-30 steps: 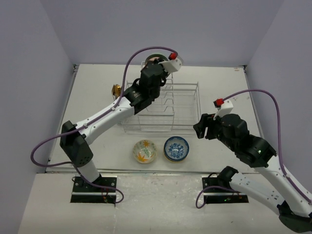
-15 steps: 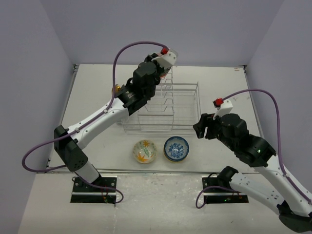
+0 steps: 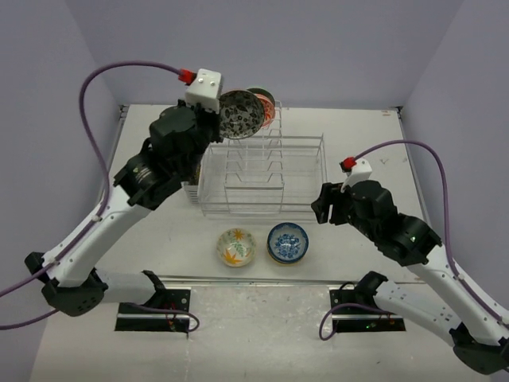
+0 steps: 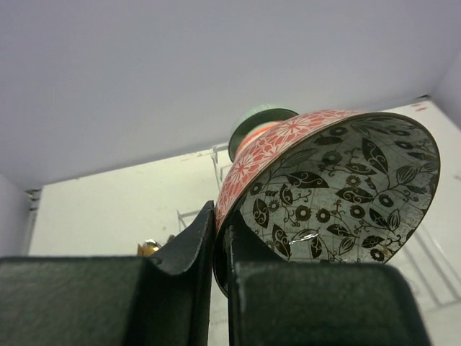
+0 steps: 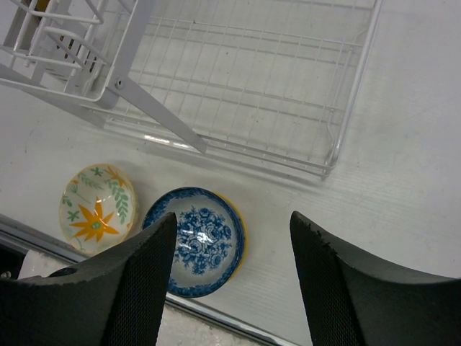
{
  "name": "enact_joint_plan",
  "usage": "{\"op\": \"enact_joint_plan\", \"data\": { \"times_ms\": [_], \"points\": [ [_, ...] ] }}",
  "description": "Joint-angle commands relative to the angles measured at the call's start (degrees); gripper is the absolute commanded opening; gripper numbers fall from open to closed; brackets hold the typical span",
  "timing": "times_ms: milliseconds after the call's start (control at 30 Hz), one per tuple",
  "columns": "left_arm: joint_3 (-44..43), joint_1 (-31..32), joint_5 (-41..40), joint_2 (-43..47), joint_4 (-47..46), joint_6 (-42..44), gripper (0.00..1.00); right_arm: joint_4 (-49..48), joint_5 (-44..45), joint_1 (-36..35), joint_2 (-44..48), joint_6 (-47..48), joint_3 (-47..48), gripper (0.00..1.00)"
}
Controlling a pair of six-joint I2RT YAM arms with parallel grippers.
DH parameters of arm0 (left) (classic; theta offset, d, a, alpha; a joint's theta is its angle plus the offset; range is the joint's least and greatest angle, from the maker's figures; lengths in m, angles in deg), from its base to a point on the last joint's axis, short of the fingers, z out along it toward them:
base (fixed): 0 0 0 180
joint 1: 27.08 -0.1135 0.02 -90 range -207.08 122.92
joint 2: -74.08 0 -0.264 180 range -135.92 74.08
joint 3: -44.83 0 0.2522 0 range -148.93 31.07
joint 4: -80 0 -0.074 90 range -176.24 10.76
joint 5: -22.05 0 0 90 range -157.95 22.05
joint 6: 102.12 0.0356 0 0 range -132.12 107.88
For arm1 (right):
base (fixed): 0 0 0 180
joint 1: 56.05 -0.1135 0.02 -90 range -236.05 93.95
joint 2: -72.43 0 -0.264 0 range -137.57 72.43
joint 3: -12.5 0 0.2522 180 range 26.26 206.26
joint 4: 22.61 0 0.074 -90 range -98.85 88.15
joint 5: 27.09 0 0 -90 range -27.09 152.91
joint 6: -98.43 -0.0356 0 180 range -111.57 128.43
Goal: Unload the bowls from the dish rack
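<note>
Overhead, the left gripper was pressed tight on the rim of a bowl with black leaves inside and red flowers outside, holding it tilted on edge in the air above the far left corner of the white wire dish rack. Just behind it, a red bowl and a green bowl stood upright at the rack's far end. On the table, in front of the rack's near side, a yellow-flower bowl and a blue-and-white bowl sat side by side. The right gripper hung with its fingers spread wide, holding nothing, near the rack's near right corner.
</note>
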Motion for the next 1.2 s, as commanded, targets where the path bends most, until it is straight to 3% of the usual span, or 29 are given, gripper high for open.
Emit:
{"op": "enact_joint_plan", "data": {
  "times_ms": [0,233,300,600,800,1167],
  "points": [
    [2.1,0.0,6.1,6.6,7.2,-13.3,0.0,-2.3,0.6,0.0,0.4,0.9,3.0,0.65],
    [19.7,0.0,27.4,18.7,19.0,-21.9,0.0,-2.3,0.4,0.0,2.6,2.8,2.2,0.66],
    [22.4,0.0,30.2,21.6,22.5,-23.4,0.0,-2.3,0.3,0.0,3.1,2.8,1.9,0.67],
    [39.3,0.0,30.7,27.0,24.0,-31.0,0.0,-3.3,-2.1,0.0,3.6,2.8,0.6,0.67],
    [45.7,0.0,28.6,22.3,19.0,-34.3,0.0,-3.3,-2.7,0.0,4.0,3.1,0.2,0.67],
    [53.5,0.0,32.3,14.9,7.4,-36.0,0.0,-4.3,-5.2,0.0,4.7,3.3,-1.3,0.67]
  ]
}}
